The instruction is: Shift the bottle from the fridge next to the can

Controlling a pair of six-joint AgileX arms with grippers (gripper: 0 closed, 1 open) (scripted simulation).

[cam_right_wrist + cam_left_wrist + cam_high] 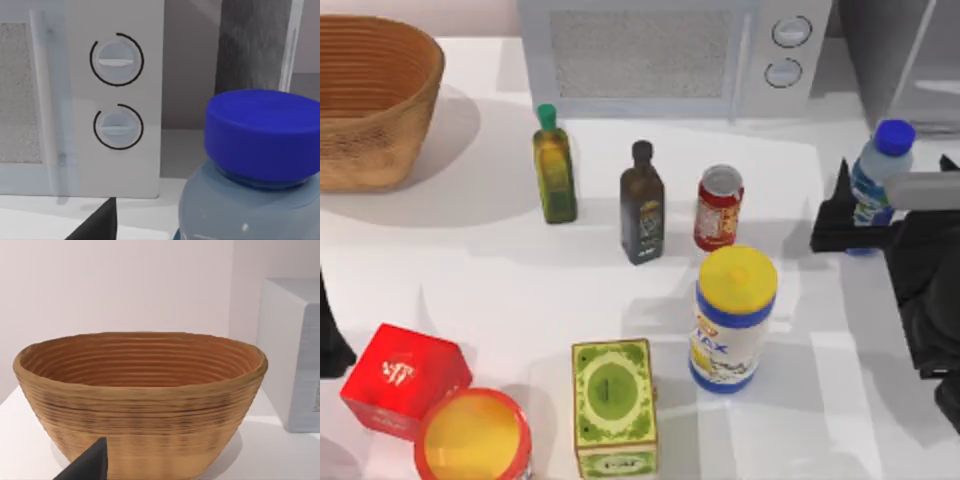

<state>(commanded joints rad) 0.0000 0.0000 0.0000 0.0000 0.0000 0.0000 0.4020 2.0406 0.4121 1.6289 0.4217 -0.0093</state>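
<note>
The clear bottle (pixel 876 178) with its blue cap (pixel 262 132) stands upright at the table's right side, just in front of the grey fridge (pixel 905 55). My right gripper (pixel 895 178) is open around the bottle. One dark fingertip (pixel 102 220) sits apart from the bottle's side; the other is hidden behind the bottle. The red can (pixel 719 208) with a silver top stands well to the bottle's left, near the table's middle. My left gripper (pixel 328 340) is parked at the left edge, open, one fingertip (pixel 90 465) facing the basket.
A white microwave (pixel 660 55) stands at the back and a wicker basket (pixel 370 100) at back left. A green-capped oil bottle (pixel 555 175) and a dark bottle (pixel 642 205) stand left of the can. A yellow-lidded canister (pixel 732 320), green box (pixel 612 405), red tub (pixel 472 435) and red box (pixel 402 378) stand in front.
</note>
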